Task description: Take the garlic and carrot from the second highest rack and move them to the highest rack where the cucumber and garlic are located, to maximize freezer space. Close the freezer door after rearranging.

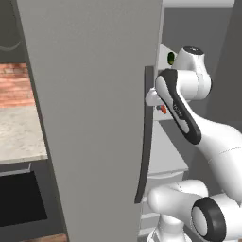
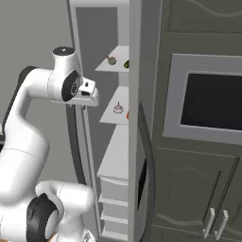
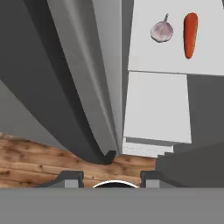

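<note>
Dark tool (image 3: pixel 111 177) fingertips, gap uncertain and holding nothing, hang outside the open freezer; pale garlic bulb (image 3: pixel 162 31) and orange carrot (image 3: pixel 190 35) lie untouched on the second grey rack (image 3: pixel 153 61).

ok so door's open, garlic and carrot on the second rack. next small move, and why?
Probably ease the pincer forward into the freezer toward the garlic. In the hand view its fingertips hold nothing, and the garlic and the carrot lie side by side, apart, on the second highest rack, so neither has been moved up.

Brick wall (image 1: pixel 14 90) above pale counter (image 1: pixel 21 134); dark built-in oven (image 2: pixel 215 101); wood floor (image 3: pixel 39 164).
</note>
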